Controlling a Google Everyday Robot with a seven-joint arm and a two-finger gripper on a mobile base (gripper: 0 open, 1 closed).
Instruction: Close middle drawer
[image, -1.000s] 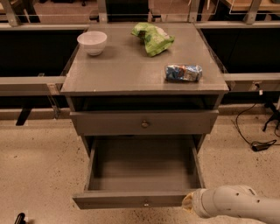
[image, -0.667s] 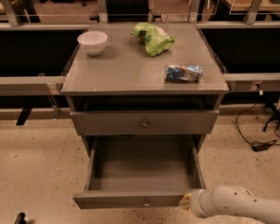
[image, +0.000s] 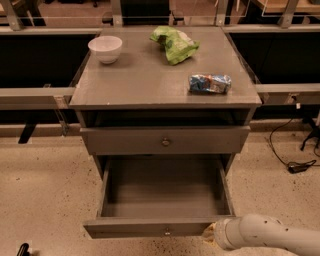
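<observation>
The middle drawer (image: 160, 227) is grey wood and pulled far out of the cabinet, showing an empty shallow box. Its narrow front panel has a small brass knob (image: 167, 231) at the centre. My gripper (image: 210, 234) is at the end of the white arm (image: 270, 237) at the bottom right. It is right at the right end of the drawer's front panel, and I cannot tell if it touches it. Above the open drawer is a taller grey drawer front (image: 165, 140) with a like knob, which is pushed in.
On the cabinet top (image: 150, 85) stand a white bowl (image: 105, 48) at the back left, a green bag (image: 174, 44) at the back middle and a blue snack packet (image: 210, 83) at the right. A black cable (image: 295, 165) lies on the floor to the right.
My gripper and arm have crept a little to the left, toward the right end of the drawer front. The drawer has not visibly moved.
</observation>
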